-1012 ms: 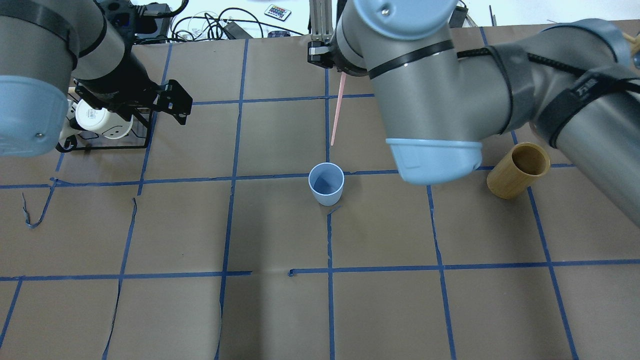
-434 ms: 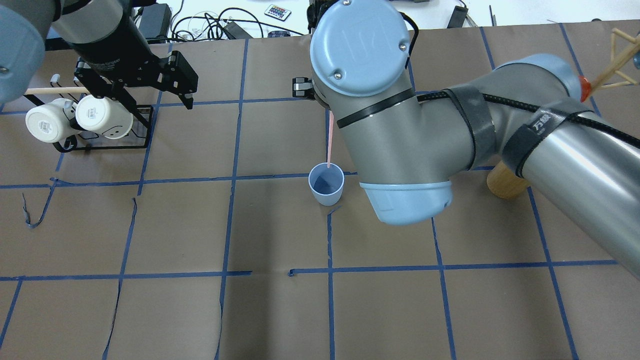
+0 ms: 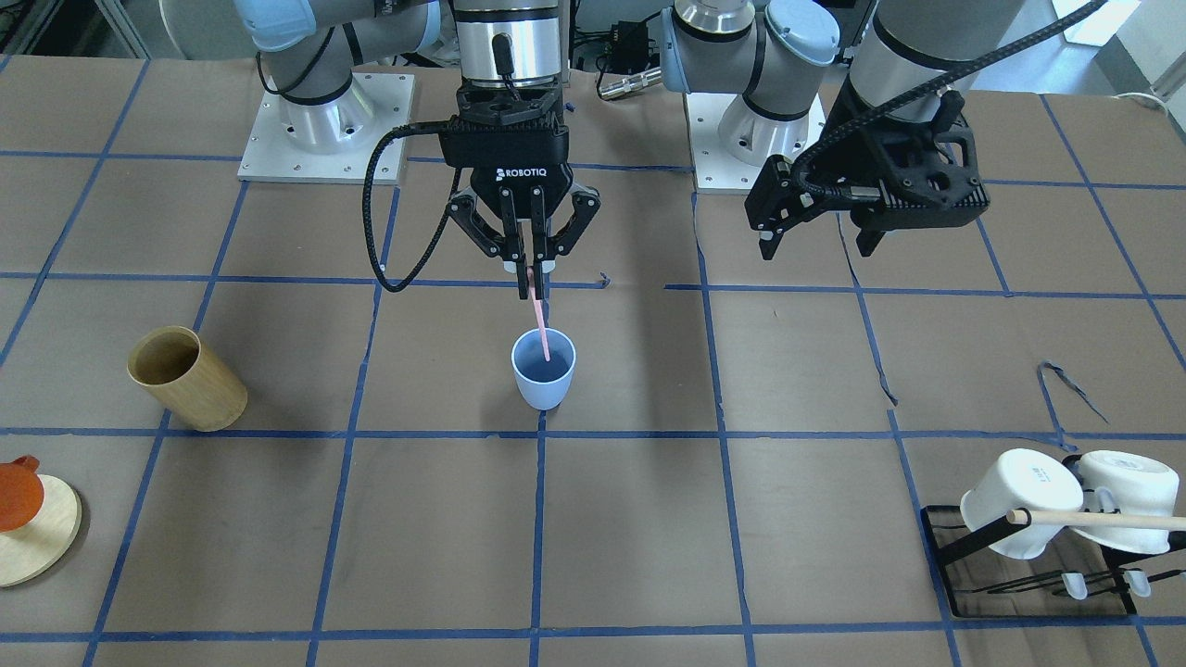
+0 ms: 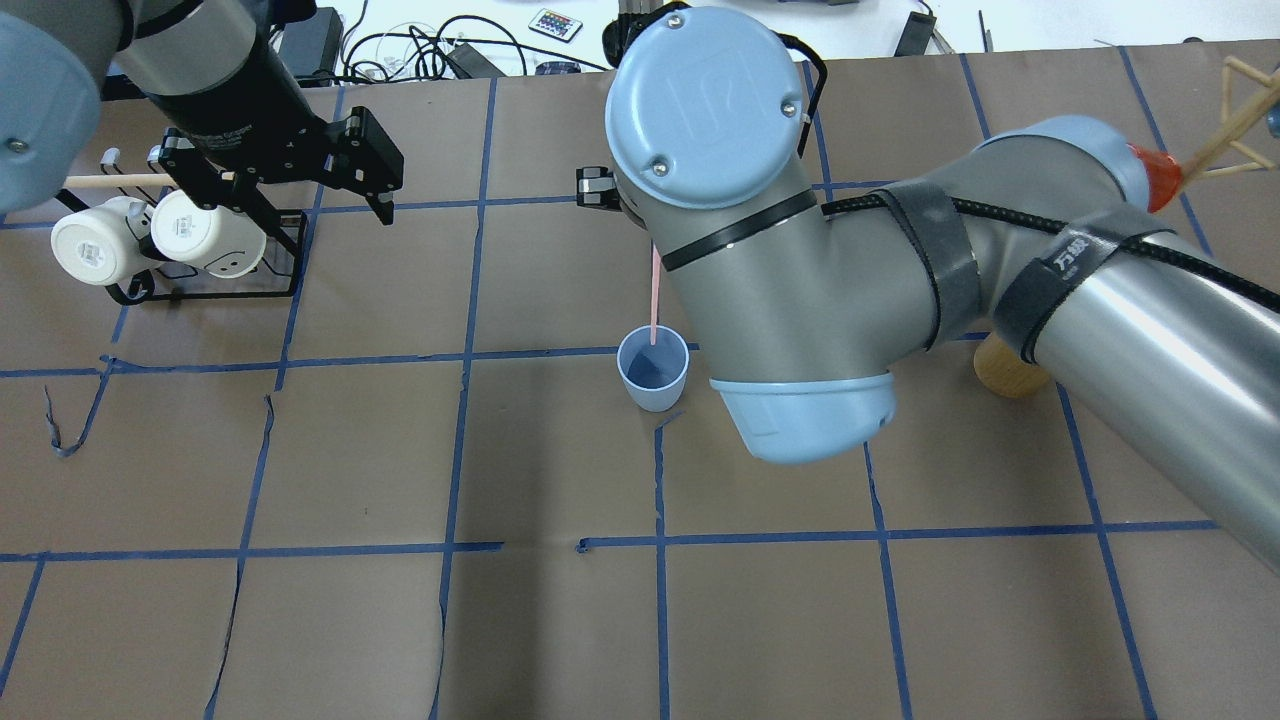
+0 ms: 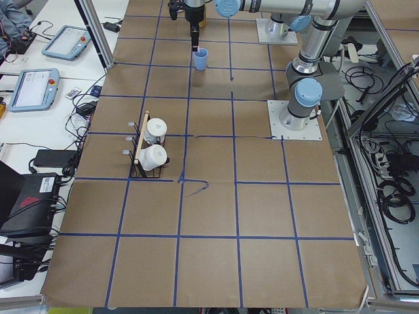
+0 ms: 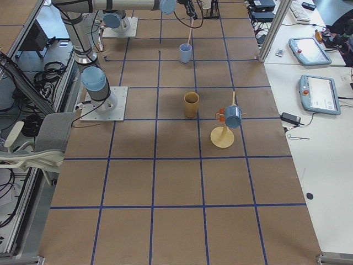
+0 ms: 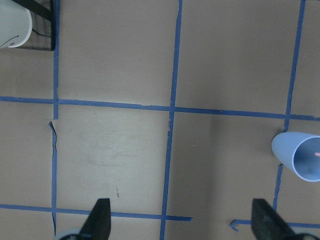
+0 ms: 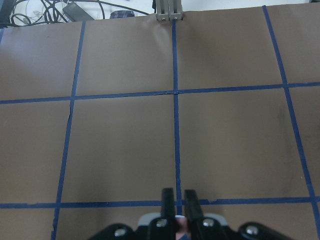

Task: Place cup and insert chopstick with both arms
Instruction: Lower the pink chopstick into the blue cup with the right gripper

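Note:
The light-blue cup (image 3: 544, 380) stands upright near the table's middle, also in the overhead view (image 4: 652, 372). My right gripper (image 3: 528, 267) hangs straight above it, shut on the top of the pale-pink chopstick (image 3: 540, 324). The stick hangs nearly upright with its lower end inside the cup's mouth (image 4: 654, 295). In the right wrist view the gripper (image 8: 179, 200) has its jaws pressed together. My left gripper (image 3: 817, 243) is open and empty, raised off to the side. In its wrist view (image 7: 182, 220) the cup (image 7: 299, 155) sits at the right edge.
A tan bamboo cup (image 3: 185, 378) stands on my right side. A black rack (image 3: 1028, 574) with two white mugs and a wooden dowel (image 3: 1093, 521) sits at the far left corner. A round wooden stand (image 3: 32, 533) with an orange piece is at the far right.
My right arm has come down a little and brought the chopstick's lower end into the cup's mouth. The left gripper shifted slightly.

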`<state>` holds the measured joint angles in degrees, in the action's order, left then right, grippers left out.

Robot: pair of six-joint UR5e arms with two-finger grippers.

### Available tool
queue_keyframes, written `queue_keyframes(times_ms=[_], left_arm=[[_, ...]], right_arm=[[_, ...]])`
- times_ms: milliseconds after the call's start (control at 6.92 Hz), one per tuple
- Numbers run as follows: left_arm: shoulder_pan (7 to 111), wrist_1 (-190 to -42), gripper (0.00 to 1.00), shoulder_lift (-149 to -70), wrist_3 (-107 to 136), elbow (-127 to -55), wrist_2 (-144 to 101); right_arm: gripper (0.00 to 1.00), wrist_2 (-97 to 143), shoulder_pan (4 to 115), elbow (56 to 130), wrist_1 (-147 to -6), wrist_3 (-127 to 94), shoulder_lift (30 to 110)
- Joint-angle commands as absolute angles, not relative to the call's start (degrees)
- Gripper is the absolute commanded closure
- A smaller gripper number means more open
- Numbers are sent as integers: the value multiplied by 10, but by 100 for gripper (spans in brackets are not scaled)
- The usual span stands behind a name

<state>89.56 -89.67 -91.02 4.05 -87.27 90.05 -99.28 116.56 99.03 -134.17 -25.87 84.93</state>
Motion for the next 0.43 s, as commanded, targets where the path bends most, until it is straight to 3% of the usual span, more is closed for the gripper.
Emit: queue_keyframes(times_ms=[0,289], left_arm=[[895,-875,0,-911,40,-873,901],[896,-875,0,-911,40,-877,901]], right_arm=[[0,-998,1166,991,-1342,-266,844],[0,-997,1157,981,-1346,-258,845]])
